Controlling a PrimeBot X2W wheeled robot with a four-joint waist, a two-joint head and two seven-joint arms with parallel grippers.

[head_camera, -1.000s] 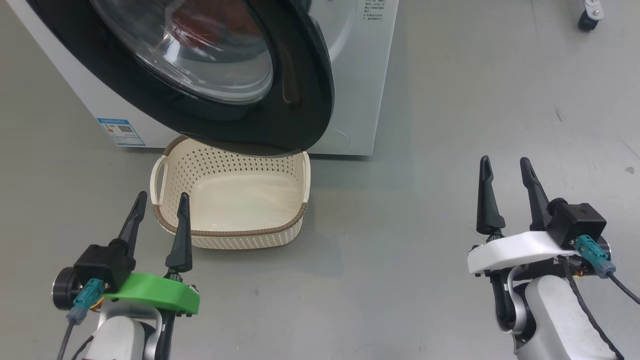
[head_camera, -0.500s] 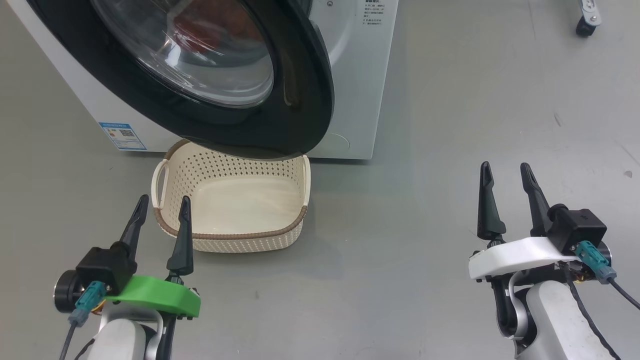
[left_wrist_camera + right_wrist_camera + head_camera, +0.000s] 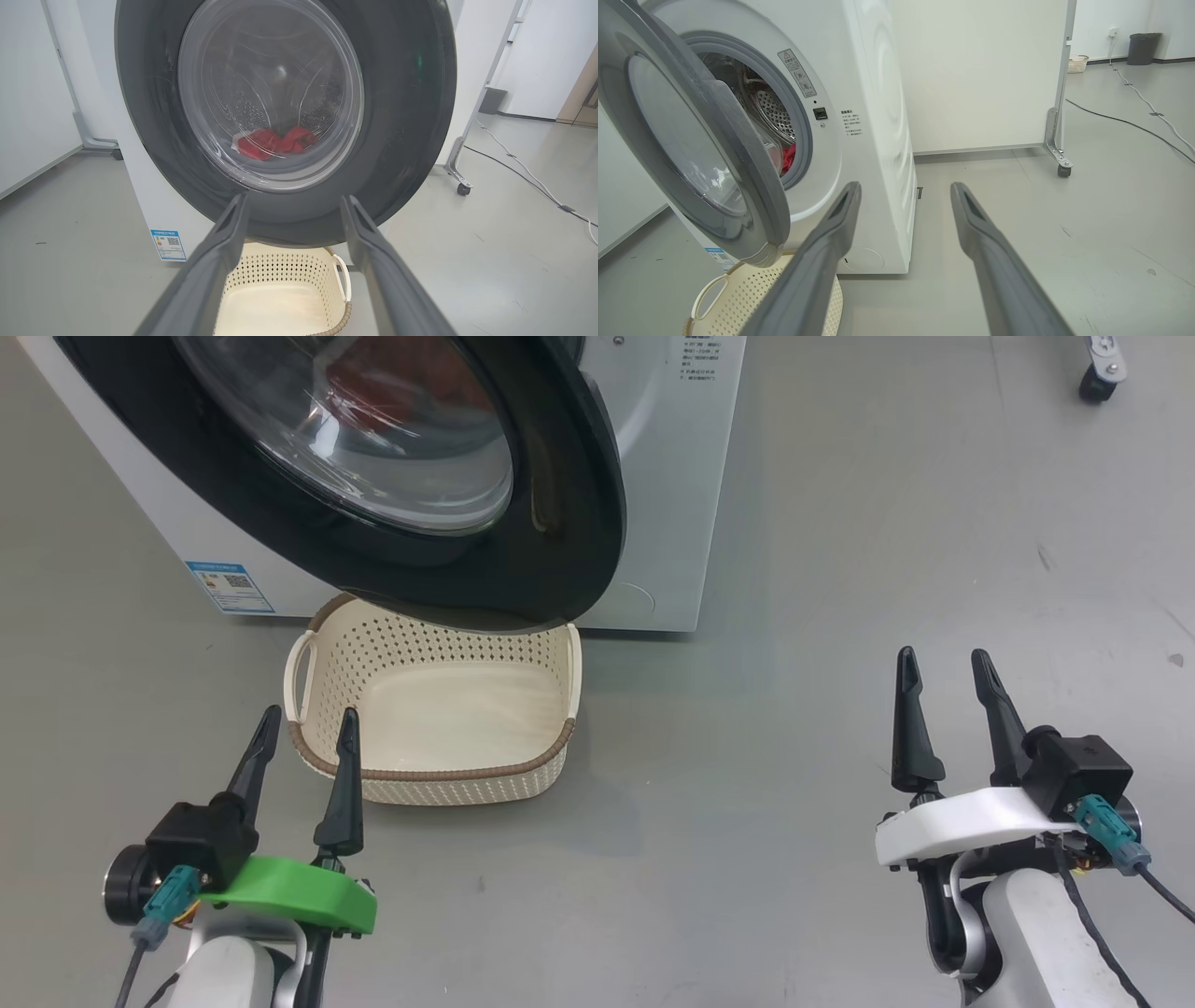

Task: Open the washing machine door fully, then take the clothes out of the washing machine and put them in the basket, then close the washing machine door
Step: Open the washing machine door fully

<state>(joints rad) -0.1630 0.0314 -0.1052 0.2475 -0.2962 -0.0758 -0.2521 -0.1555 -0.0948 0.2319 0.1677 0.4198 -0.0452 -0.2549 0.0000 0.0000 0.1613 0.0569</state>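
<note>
Head view | basket [image 3: 448, 788] just beyond left pincer [image 3: 310, 714] | jaws apart

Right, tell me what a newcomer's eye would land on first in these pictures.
The glossy black washing machine door, standing partly open at the top left of the head view, overhangs the far end of the cream basket on the floor. Through it, in the left wrist view, the red clothes lie low in the drum. The left gripper and the right gripper hang open and empty in the lower corners.
</note>
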